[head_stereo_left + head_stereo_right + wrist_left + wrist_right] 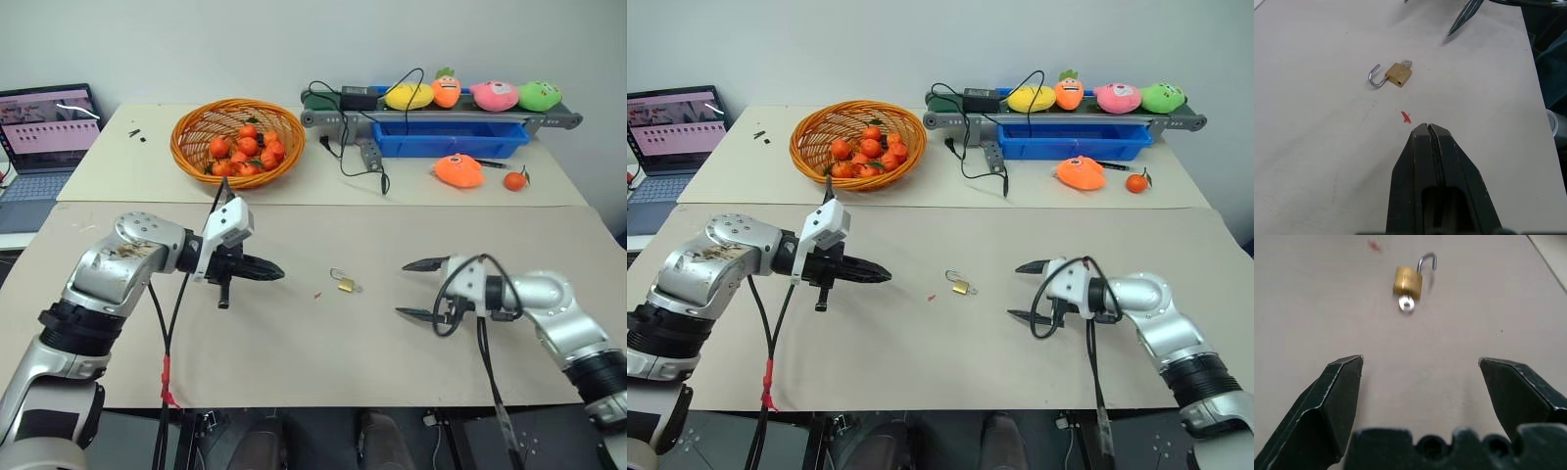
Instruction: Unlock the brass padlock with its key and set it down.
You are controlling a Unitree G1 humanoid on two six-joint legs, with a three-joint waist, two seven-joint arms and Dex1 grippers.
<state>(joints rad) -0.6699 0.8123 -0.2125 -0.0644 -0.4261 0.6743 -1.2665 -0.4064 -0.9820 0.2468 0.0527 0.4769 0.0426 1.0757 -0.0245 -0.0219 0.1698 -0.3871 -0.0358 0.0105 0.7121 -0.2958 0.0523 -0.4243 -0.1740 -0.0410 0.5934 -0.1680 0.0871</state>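
Counter [294, 323] space between the two arms is where the brass padlock [346, 285] lies flat, touched by neither end effector, its shackle swung out of the body and the key [1406, 304] left in the keyhole. The left end effector [277, 273] is seen with fingers pressed together on nothing, pointing toward the lock; the right end effector [411, 289] is seen with fingers spread wide and empty, well apart from it. The task appears essentially done, so the chief risk is judged to be a stray sweep by either arm, by which so small a lock could be knocked or the shackle pushed shut. From the head views little more than a brass speck is given. The open shackle and a red scrap [1406, 117] just beside the lock are shown in the left wrist view, the key head in the right wrist view.
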